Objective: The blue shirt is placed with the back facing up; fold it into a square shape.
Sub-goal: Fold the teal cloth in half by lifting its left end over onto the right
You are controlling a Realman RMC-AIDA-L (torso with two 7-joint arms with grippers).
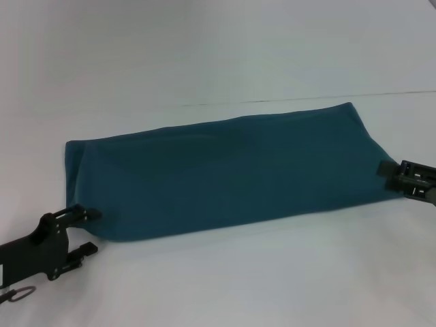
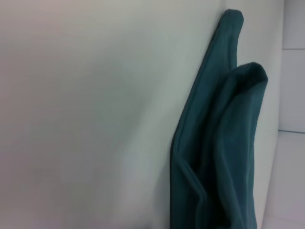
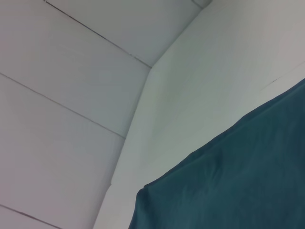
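Head view: the shirt (image 1: 231, 174) lies folded into a long band across the white worktop (image 1: 218, 286). The left claw (image 1: 87, 230) gapes at its near-left corner; the right claw (image 1: 388, 175) hovers above its right end, state unclear.

Left wrist view: layered shirt edges (image 2: 224, 157).

Right wrist view: a shirt corner (image 3: 238, 181) on the worktop.

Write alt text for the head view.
A blue shirt, folded into a long band, lies across a white table. The left gripper sits open at its near-left corner; the right gripper is at its right end.

dim, flat light; soft focus; faint shadows
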